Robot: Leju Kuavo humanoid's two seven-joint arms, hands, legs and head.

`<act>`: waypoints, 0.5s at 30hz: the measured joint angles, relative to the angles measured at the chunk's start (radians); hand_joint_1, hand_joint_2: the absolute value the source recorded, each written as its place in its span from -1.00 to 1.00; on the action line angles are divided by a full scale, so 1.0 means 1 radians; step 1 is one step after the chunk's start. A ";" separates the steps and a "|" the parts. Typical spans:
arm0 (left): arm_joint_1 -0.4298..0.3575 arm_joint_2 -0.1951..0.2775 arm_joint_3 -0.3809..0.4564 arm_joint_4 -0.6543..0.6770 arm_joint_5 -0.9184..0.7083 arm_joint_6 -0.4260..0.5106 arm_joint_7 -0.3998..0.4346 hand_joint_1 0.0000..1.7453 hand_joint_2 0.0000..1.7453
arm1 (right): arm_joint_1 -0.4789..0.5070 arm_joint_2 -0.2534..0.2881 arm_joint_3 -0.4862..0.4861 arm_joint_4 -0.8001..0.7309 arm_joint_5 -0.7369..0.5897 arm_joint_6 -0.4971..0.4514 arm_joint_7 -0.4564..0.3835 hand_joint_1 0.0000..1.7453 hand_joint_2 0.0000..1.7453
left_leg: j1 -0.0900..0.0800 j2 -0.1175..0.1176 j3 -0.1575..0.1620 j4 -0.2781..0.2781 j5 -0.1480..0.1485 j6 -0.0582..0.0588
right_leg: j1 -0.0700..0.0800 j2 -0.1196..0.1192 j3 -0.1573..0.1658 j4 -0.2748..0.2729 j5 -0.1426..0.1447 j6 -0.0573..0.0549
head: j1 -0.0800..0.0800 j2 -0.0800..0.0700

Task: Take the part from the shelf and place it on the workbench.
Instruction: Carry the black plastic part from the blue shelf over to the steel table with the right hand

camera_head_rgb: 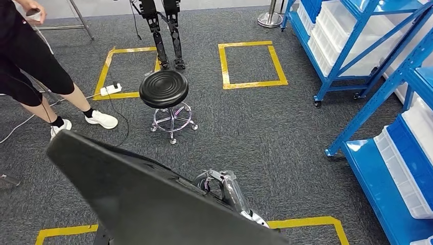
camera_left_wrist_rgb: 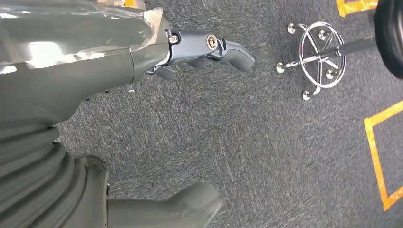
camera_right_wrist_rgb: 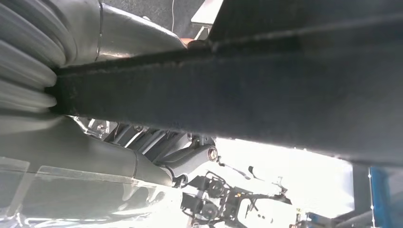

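You've got the part (camera_head_rgb: 148, 194) low in front, stool (camera_head_rgb: 164, 89) behind it, person (camera_head_rgb: 35, 61) far left, shelves (camera_head_rgb: 357, 46) on the right.

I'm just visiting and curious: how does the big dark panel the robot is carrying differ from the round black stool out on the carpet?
The dark panel is a large flat slab with straight edges, while the stool has a small round seat. The panel is tilted and carried above the floor, at the right hand; the stool stands level on its own chrome wheeled base. Both are black or near-black.
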 joint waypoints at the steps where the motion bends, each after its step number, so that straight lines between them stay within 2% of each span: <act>1: -0.001 0.000 0.000 0.000 0.000 0.000 0.000 -1.00 1.00 | 0.000 0.001 -0.001 0.000 0.000 0.000 0.000 1.00 1.00 | -0.005 0.001 0.002 -0.008 -0.003 0.004 | 0.001 -0.007 0.001 -0.001 -0.001 0.003 | 0.000 0.000; 3: -0.002 0.000 0.003 0.001 0.000 0.000 0.000 -1.00 1.00 | -0.002 0.003 -0.002 0.000 0.000 0.000 0.000 1.00 1.00 | -0.005 -0.020 0.007 -0.019 0.003 0.015 | 0.000 -0.016 0.006 -0.004 -0.005 0.013 | 0.000 0.000; 5: -0.002 -0.002 0.006 0.001 0.000 0.000 0.000 -1.00 1.00 | -0.004 0.003 -0.003 0.000 0.001 0.000 0.000 1.00 1.00 | 0.000 -0.040 0.021 -0.038 0.013 0.027 | -0.001 0.016 -0.003 0.029 -0.025 0.016 | 0.003 0.000; 7: -0.005 -0.005 0.007 0.001 0.000 -0.001 0.000 -1.00 1.00 | -0.004 0.002 -0.006 0.002 0.001 0.000 0.000 1.00 1.00 | 0.003 -0.061 0.027 -0.045 0.019 0.033 | -0.004 0.061 -0.056 0.140 -0.072 0.010 | 0.010 0.000; 9: -0.006 -0.006 0.013 0.003 0.000 -0.002 0.000 -1.00 1.00 | -0.003 -0.001 -0.007 0.007 0.001 0.003 -0.001 1.00 1.00 | 0.003 -0.086 0.027 -0.045 0.019 0.034 | -0.007 0.075 -0.120 0.256 -0.108 0.011 | 0.013 0.000; 10: -0.005 -0.006 0.018 0.004 0.000 -0.002 0.000 -1.00 1.00 | -0.003 -0.001 -0.007 0.010 0.000 0.004 0.000 1.00 1.00 | 0.004 -0.099 0.027 -0.044 0.019 0.033 | -0.008 0.076 -0.133 0.272 -0.105 0.017 | 0.013 0.000; 11: -0.004 -0.006 0.025 0.005 0.000 -0.003 0.000 -1.00 1.00 | -0.005 0.000 -0.007 0.013 -0.001 0.007 0.000 1.00 1.00 | 0.005 -0.113 0.028 -0.043 0.018 0.032 | -0.009 0.078 -0.127 0.247 -0.086 0.027 | 0.013 0.000; 12: -0.003 -0.006 0.033 0.006 0.000 -0.004 0.000 -1.00 1.00 | -0.008 0.001 -0.007 0.017 -0.003 0.010 0.000 1.00 1.00 | 0.006 -0.127 0.028 -0.040 0.017 0.029 | -0.012 0.085 -0.103 0.186 -0.055 0.038 | 0.013 0.000; 13: -0.002 -0.006 0.041 0.007 0.000 -0.006 0.000 -1.00 1.00 | -0.011 0.003 -0.007 0.020 -0.005 0.013 -0.001 1.00 1.00 | 0.007 -0.140 0.027 -0.036 0.014 0.025 | -0.018 0.103 -0.074 0.116 -0.024 0.047 | 0.014 0.000; 14: -0.001 -0.006 0.050 0.007 0.000 -0.008 0.000 -1.00 1.00 | -0.016 0.005 -0.007 0.024 -0.007 0.016 -0.001 1.00 1.00 | 0.006 -0.151 0.023 -0.029 0.009 0.018 | -0.022 0.118 -0.048 0.058 0.000 0.049 | 0.014 0.000; 15: 0.001 -0.005 0.060 0.008 0.000 -0.011 0.000 -1.00 1.00 | -0.019 0.007 -0.006 0.028 -0.010 0.020 -0.002 1.00 1.00 | 0.005 -0.161 0.018 -0.023 0.006 0.012 | -0.024 0.130 -0.032 0.022 0.013 0.047 | 0.013 0.000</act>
